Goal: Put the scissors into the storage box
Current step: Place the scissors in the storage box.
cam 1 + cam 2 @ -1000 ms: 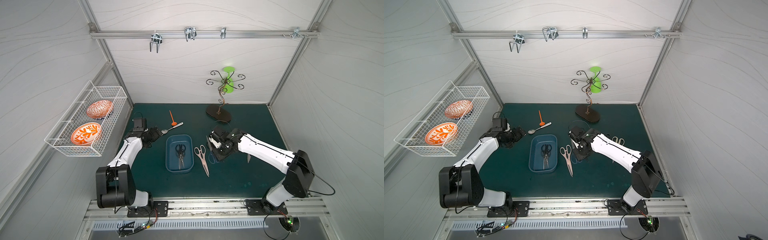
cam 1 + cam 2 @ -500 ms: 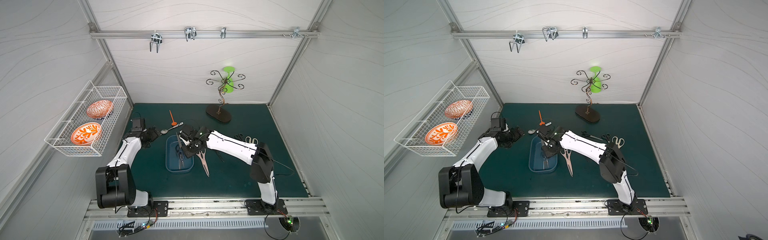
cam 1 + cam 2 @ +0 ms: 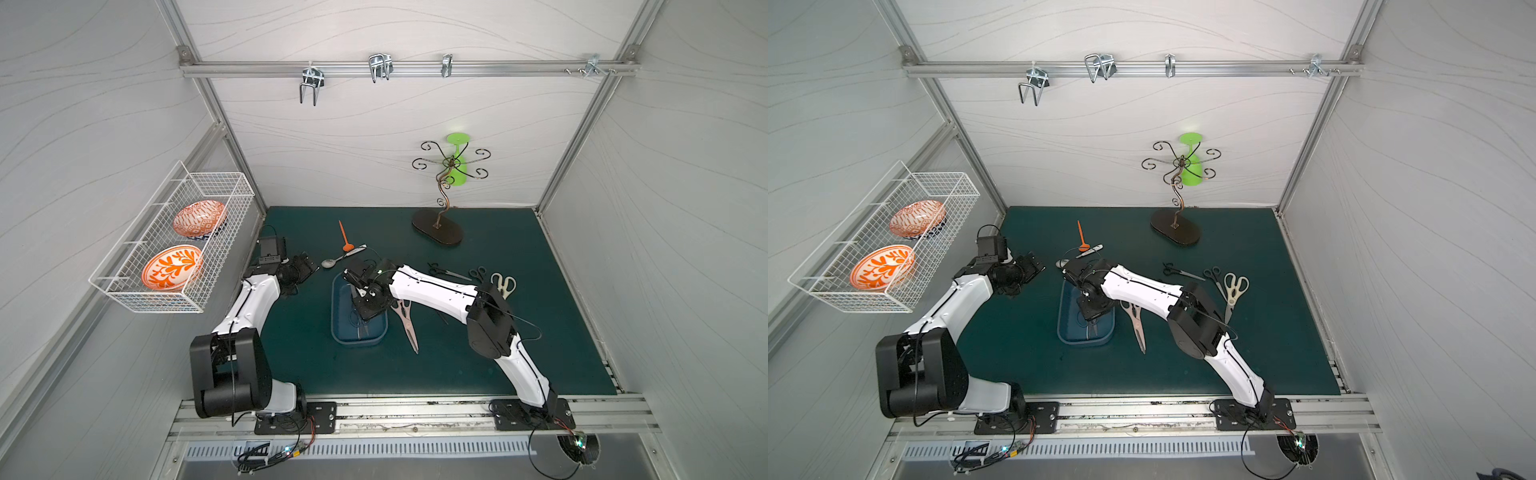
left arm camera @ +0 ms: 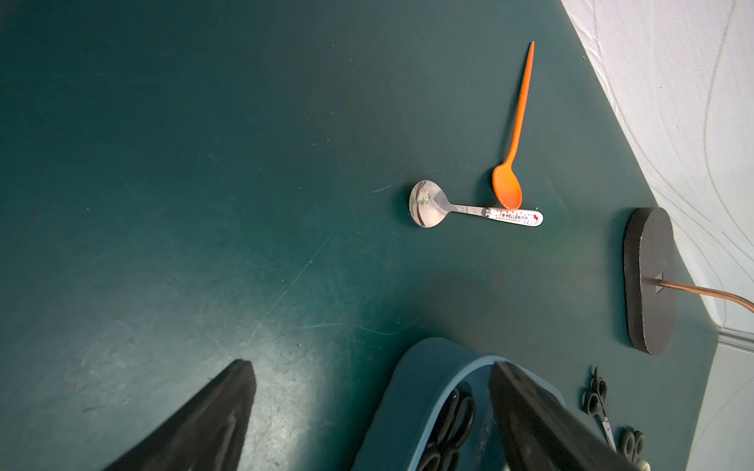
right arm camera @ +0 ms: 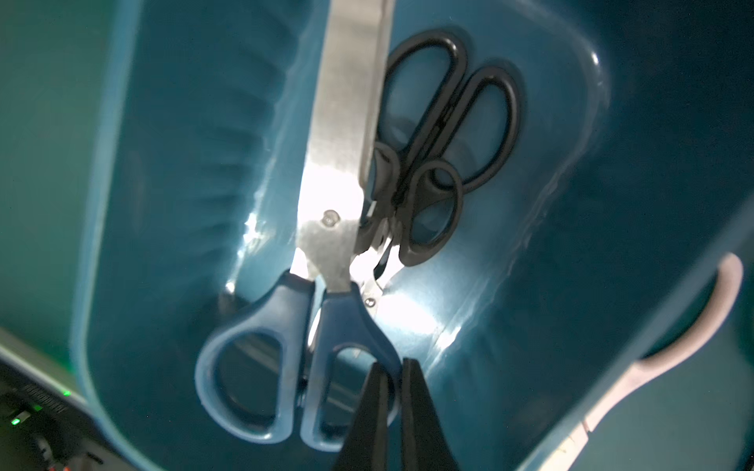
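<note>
The blue storage box (image 3: 337, 328) (image 3: 1064, 328) lies mid-mat. My right gripper (image 5: 393, 367) (image 3: 363, 313) (image 3: 1092, 316) reaches down into it, shut on one handle loop of the dark blue scissors (image 5: 334, 244). Their blades point along the box (image 5: 171, 163) above two black pairs (image 5: 444, 134) on its floor. Whether the blue pair touches the floor I cannot tell. Pink-handled scissors (image 3: 407, 320) (image 3: 1136, 322) lie just right of the box. Cream-white scissors (image 3: 503, 284) (image 3: 1235, 289) and two black pairs (image 3: 446, 272) (image 3: 478, 272) lie further right. My left gripper (image 4: 372, 363) (image 3: 305, 268) hangs open and empty left of the box (image 4: 412, 391).
A steel spoon (image 3: 338, 259) (image 4: 449, 208) and an orange plastic spoon (image 3: 345, 237) (image 4: 514, 142) lie behind the box. A scrolled metal stand (image 3: 438, 230) stands at the back. The white wire basket (image 3: 174, 241) with two bowls hangs on the left wall.
My right arm has swung left from the mat right of the box, carrying the blue scissors, and now holds them down inside the box. The left arm has not moved.
</note>
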Robot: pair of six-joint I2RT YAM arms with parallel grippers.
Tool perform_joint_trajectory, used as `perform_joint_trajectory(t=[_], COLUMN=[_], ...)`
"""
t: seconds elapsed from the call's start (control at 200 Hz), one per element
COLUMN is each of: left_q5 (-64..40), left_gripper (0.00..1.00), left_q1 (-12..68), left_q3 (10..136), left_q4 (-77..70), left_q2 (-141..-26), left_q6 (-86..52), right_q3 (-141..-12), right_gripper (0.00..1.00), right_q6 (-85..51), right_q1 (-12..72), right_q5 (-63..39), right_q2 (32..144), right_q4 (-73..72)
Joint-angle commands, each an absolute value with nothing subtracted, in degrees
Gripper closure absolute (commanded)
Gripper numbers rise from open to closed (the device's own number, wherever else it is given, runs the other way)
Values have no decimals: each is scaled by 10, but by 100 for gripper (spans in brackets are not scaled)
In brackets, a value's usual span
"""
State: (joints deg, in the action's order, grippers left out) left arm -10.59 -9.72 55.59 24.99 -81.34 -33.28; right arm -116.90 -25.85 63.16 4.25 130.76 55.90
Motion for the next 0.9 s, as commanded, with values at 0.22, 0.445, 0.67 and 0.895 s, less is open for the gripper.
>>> perform_joint_trajectory(t=[0.22,0.445,0.67,0.895], left_q5=[-134,-135,-133,-136], left_gripper=[6,6,6,6], left_q1=[-98,-98,-98,-98], left_q3=[562,561,560,561], left_q4=[226,225,227,228], left_q2=[-804,-805,-803,-806], left_q6=[-344,-344,-341,-338], right_q3=[-1200,-1204,-1207,-1201], right_gripper=[100,88,77,77], right_q6=[-265,-264,-253,-246], right_q1=[630,630,629,612], right_q5=[60,60,61,55], right_q2=[1349,1353,1332,1254], right_q4=[590,591,579,548])
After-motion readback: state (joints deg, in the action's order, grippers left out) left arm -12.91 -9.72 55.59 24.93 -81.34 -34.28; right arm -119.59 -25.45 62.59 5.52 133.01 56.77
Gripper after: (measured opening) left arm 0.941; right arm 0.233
